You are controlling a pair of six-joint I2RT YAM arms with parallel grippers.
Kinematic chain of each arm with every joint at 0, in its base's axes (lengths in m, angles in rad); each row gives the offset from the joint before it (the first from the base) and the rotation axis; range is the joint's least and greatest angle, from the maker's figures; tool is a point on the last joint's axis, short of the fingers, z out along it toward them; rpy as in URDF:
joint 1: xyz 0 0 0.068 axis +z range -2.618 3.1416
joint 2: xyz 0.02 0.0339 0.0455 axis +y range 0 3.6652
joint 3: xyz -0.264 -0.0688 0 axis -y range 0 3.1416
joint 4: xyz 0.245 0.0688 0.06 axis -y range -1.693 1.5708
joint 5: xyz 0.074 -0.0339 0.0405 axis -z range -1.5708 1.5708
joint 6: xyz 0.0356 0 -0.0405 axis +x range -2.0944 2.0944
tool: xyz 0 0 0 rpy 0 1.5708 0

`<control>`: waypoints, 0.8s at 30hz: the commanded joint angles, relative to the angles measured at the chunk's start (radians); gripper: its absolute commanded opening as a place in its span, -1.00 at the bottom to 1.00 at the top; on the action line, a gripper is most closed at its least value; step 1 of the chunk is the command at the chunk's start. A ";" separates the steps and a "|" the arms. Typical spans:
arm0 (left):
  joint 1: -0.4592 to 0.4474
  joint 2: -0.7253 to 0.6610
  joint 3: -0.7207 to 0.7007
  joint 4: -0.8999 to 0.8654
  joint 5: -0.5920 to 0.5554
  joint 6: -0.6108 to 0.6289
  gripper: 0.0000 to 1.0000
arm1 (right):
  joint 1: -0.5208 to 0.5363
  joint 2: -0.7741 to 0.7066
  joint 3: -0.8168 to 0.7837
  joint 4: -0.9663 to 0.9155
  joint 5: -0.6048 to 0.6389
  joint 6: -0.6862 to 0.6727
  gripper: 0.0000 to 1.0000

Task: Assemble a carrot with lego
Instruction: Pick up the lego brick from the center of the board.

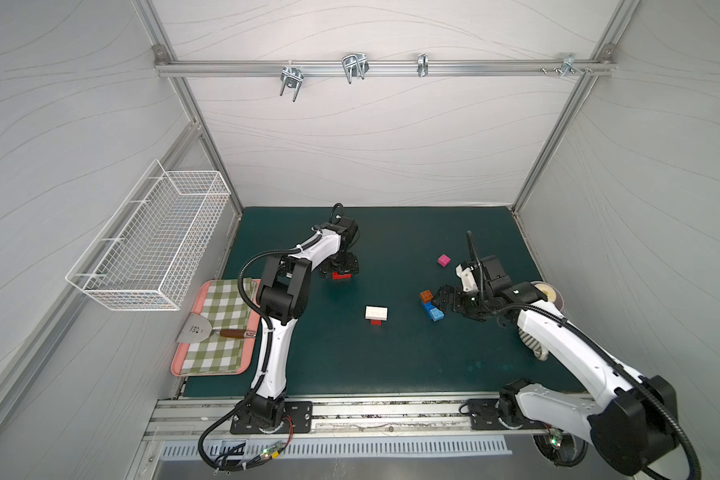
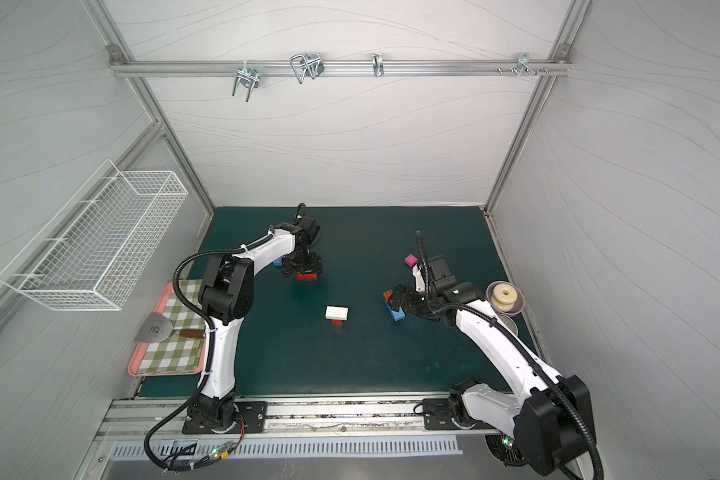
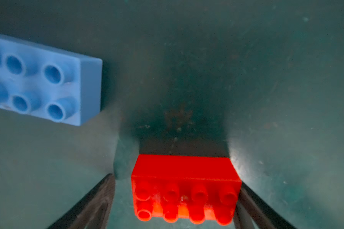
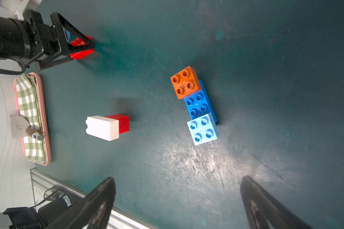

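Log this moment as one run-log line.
left end effector: open, straddling red studded plastic brick | right end effector: open, empty, near orange-blue-light-blue brick stack | build: incomplete, white-on-red brick pair separate

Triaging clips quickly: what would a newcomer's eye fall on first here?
The left gripper straddling a long red studded plastic brick at the dark green mat's back left, jaws not closed on it. Then the open right gripper poised near a joined orange, blue and light-blue brick cluster, and a white brick joined to a small red one mid-mat.

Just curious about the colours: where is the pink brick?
In both top views the pink brick lies alone on the mat, just beyond the right gripper.
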 commanded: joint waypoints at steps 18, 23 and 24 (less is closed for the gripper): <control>0.003 0.000 0.044 0.024 0.005 0.009 0.29 | -0.005 0.010 0.020 0.002 -0.012 0.002 0.98; 0.001 -0.030 0.047 0.008 0.004 -0.006 0.13 | -0.005 0.011 0.023 0.004 -0.013 0.002 0.98; 0.000 -0.042 0.047 -0.001 0.006 -0.012 0.12 | -0.005 0.013 0.023 0.004 -0.014 0.000 0.98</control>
